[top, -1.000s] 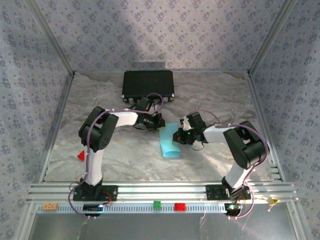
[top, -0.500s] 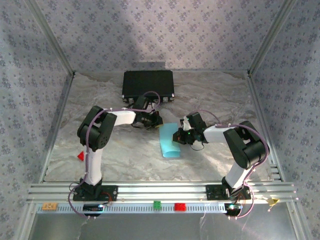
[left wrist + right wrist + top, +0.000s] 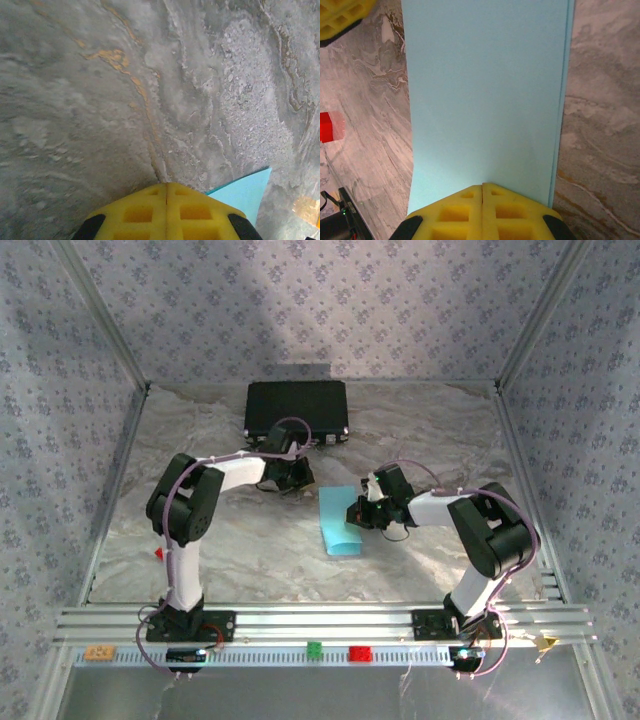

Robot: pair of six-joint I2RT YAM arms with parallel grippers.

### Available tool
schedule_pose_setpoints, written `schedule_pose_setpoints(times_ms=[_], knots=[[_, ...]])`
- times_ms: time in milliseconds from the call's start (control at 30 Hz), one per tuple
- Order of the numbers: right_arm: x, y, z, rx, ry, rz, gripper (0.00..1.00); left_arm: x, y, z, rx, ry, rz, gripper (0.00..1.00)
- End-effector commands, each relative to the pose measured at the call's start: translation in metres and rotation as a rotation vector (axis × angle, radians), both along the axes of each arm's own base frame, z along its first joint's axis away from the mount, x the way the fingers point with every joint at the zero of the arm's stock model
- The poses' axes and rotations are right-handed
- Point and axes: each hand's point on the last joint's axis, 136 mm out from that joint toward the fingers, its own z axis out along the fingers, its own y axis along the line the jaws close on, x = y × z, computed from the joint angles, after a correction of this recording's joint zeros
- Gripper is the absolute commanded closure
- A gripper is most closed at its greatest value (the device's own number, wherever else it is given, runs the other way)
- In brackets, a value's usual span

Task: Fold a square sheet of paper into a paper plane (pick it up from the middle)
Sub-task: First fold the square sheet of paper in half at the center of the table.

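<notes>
The square sheet of paper lies on the table folded in half into a light-blue rectangle, its near end curling up. In the right wrist view the paper shows two layers along its right edge. My right gripper is shut, its fingertips together and resting on the paper's right side, with nothing between them. Off the paper's far left corner, my left gripper hovers over bare table, also shut and empty.
A black case stands at the back, just behind the left gripper. A small red block lies at the left by the left arm's base and also appears as a red block in the right wrist view. Small bricks sit on the front rail.
My left gripper has drawn back and to the left, off the paper's far corner towards the black case. The right gripper and the paper have stayed in place.
</notes>
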Motion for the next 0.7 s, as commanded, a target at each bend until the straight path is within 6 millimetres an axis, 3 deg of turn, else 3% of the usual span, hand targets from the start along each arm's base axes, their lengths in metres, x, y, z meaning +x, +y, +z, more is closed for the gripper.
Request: schedule_pose_setpoints(times_ms=[0,167,400,500,667], knots=[[-0.03,-0.031,-0.038,-0.15,0.136,-0.036,1.0,-0.005,-0.002,0.033,0.014,-0.054,-0.015,1.0],[-0.029,-0.031,-0.037,-0.149,0.134,-0.044,1.0,-0.034,-0.017,0.047,-0.047,-0.06,-0.081,1.0],[-0.029,-0.032,-0.038,-0.151,0.133,-0.05,1.0,-0.102,-0.065,0.054,-0.221,0.027,-0.254,1.0],[-0.029,-0.032,-0.039,-0.153,0.135,-0.051,1.0,-0.118,-0.069,0.048,-0.231,0.057,-0.27,1.0],[-0.03,-0.033,-0.042,-0.156,0.144,-0.055,1.0,-0.127,-0.065,0.028,-0.224,0.098,-0.26,1.0]])
